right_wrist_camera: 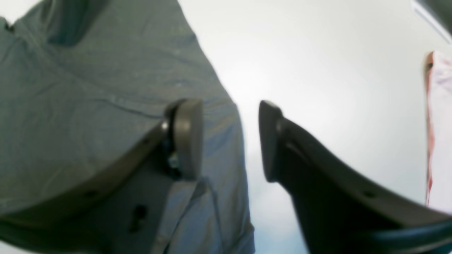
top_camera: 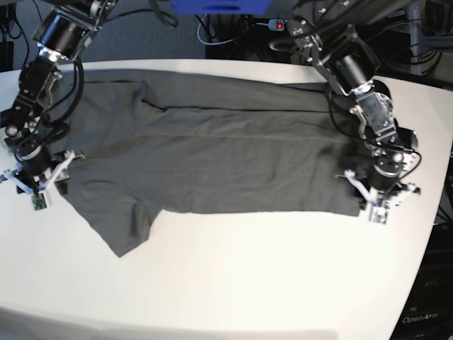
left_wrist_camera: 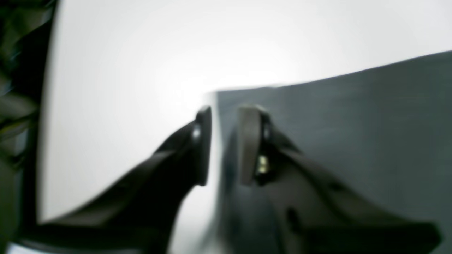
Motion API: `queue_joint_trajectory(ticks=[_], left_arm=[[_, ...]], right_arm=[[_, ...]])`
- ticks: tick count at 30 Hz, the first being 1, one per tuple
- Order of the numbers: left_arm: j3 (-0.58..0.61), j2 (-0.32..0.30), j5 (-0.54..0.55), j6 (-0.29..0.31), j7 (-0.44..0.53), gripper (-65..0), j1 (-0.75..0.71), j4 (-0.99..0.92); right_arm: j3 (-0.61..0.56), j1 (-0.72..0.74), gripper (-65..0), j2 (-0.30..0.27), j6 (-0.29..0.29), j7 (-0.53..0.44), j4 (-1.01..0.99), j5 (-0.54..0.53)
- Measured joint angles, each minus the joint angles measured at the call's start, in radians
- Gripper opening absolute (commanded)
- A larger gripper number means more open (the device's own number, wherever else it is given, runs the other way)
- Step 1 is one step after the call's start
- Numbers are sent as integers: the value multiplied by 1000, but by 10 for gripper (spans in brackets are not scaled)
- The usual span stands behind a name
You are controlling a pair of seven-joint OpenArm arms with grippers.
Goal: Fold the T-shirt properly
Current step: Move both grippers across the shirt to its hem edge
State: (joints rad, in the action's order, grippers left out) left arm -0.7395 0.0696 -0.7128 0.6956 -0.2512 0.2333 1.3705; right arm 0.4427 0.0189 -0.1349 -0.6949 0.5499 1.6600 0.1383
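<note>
The dark grey T-shirt [top_camera: 212, 152] lies flat across the white table [top_camera: 248, 276], with one short sleeve [top_camera: 131, 227] sticking out toward the front left. My left gripper [left_wrist_camera: 226, 144] is open over the shirt's right corner [left_wrist_camera: 317, 134]; one finger is above cloth, the other above bare table, and nothing is clamped. In the base view that left gripper [top_camera: 371, 200] sits at the shirt's front right corner. My right gripper [right_wrist_camera: 229, 141] is open too, straddling the shirt's edge [right_wrist_camera: 106, 88]. From the base camera, the right gripper [top_camera: 42, 180] is at the shirt's left end.
Cables and dark equipment [top_camera: 233, 28] crowd the floor behind the table's far edge. A blue object [top_camera: 219, 6] shows at the top. A pink and red thing [right_wrist_camera: 438, 123] appears at the right edge of the right wrist view. The table's front half is bare white surface.
</note>
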Motion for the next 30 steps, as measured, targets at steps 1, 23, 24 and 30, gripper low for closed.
queue_joint_trajectory(ticks=[1, 23, 24, 30], left_arm=[[-5, -3, 19, -3, -1, -413, 1, 4], [-63, -115, 64, 0, -165, -379, 158, -274], [-59, -116, 74, 0, -153, -379, 159, -278], [-56, -115, 68, 6, -161, -379, 171, -344]], right_arm=[[0, 0, -326, 0, 0, -4, 0, 1], [-2, -28, -319, 0, 0, -3, 0, 3], [-2, -30, -319, 0, 0, 0, 0, 4], [-2, -28, -319, 0, 0, -7, 0, 3]])
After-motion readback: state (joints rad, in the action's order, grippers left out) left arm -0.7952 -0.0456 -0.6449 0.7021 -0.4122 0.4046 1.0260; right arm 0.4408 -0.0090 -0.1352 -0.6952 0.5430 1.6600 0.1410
